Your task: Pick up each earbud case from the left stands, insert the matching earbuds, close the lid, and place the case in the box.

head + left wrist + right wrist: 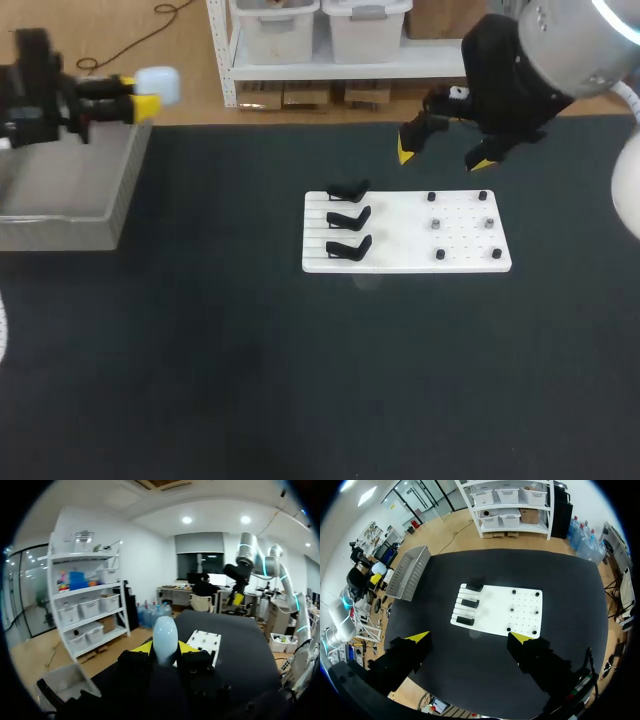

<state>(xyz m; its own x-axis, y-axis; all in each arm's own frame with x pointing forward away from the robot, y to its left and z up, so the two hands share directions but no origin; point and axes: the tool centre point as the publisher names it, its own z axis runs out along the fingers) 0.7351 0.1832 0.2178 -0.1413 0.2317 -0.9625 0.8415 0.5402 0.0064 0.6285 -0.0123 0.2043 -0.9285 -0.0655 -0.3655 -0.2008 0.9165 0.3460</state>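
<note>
**Left gripper.** My left gripper [140, 93] is up in the air at the tabletop's far-left corner, by the far end of the box. My fingers are clenched from two sides on the earbud case.

**Earbud case.** The earbud case [165, 639] is pale, smooth and egg-shaped. It stands out past my yellow tips. It is held off the tabletop and apart from the box.

**Box.** The box [60, 215] is grey and open-topped. It lies along the tabletop's left edge, toward the far-left corner.

**Right gripper.** My right gripper [445, 152] hangs above the tabletop near its far edge, right of the middle and over the far edge of the board. My fingers are spread wide and released, with nothing between them.

**Board.** The board [400, 238] is white, flat and rectangular. It lies near the tabletop's middle, a little toward the far edge and the right.

**Stands.** Three black stands [348, 217] sit in a column along the board's left edge, one behind another from near to far.

**Pegs.** Small dark and grey pegs [436, 223] are dotted over the board's right half, apart from one another. They are too small to tell more.
</note>
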